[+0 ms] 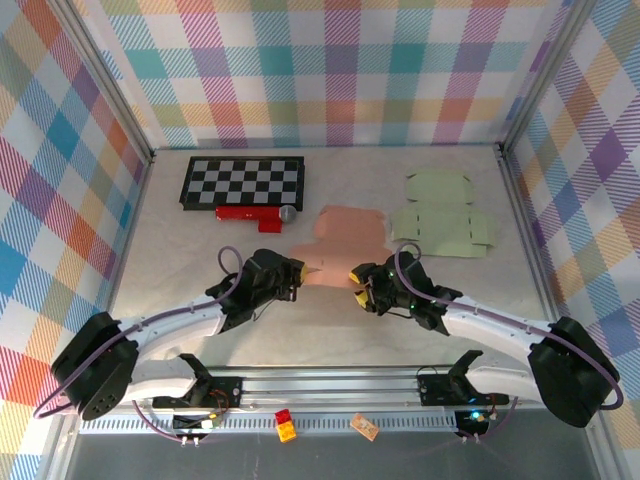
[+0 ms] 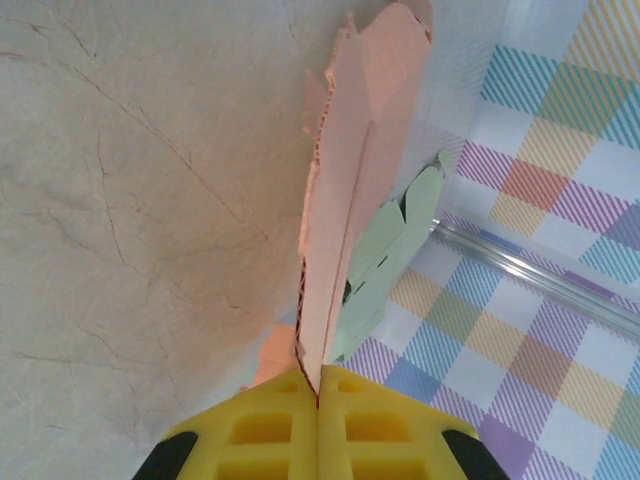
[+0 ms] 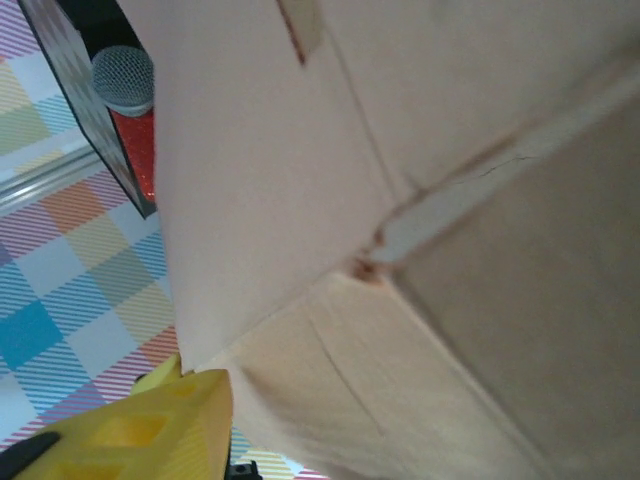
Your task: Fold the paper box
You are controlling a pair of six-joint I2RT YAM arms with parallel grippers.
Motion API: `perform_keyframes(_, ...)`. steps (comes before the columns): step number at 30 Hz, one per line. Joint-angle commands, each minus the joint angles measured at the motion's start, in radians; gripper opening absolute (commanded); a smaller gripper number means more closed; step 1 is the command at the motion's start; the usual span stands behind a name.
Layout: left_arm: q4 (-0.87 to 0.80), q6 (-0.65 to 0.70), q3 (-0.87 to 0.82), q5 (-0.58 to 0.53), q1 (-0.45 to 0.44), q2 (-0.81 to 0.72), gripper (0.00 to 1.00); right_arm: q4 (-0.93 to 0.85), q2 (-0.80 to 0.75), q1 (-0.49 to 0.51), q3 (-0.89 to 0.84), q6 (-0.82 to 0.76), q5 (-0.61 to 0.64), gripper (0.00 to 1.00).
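The pink paper box blank (image 1: 345,243) lies mid-table between my two grippers. My left gripper (image 1: 294,277) holds its near-left edge. In the left wrist view the yellow fingers (image 2: 262,430) are shut on the pink paper (image 2: 350,180), which rises edge-on away from them and off the table. My right gripper (image 1: 358,288) is at the blank's near-right corner. In the right wrist view the creased pink sheet (image 3: 400,200) is seen close and face-on. One yellow finger (image 3: 150,425) shows at its lower left edge, and the sheet hides the other finger.
A flat green paper blank (image 1: 440,215) lies to the right of the pink one and also shows behind it (image 2: 395,250). A checkered board (image 1: 243,180) and a red object with a microphone (image 1: 255,212) sit at the back left. Plaid walls enclose the table.
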Motion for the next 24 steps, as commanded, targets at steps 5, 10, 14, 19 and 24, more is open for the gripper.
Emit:
perform_keyframes(5, -0.082, -0.038, -0.015, -0.005, -0.012, -0.065, 0.00, -0.011, 0.002, 0.008, 0.080, -0.011, 0.028, 0.39)
perform_keyframes(10, -0.095, -0.040, -0.005, -0.003, -0.011, -0.070, 0.00, -0.047, -0.001, 0.008, 0.109, -0.023, 0.034, 0.34)
perform_keyframes(14, -0.110, -0.037, -0.002, -0.006, -0.014, -0.080, 0.00, -0.055, -0.003, 0.008, 0.115, -0.019, 0.037, 0.30)
perform_keyframes(19, -0.128, -0.032, 0.013, -0.015, -0.023, -0.075, 0.00, -0.147, -0.030, 0.008, 0.154, -0.012, 0.047, 0.29)
perform_keyframes(24, -0.125, -0.033, 0.023, -0.031, -0.027, -0.067, 0.00, -0.271, -0.070, 0.009, 0.192, 0.025, 0.069, 0.28)
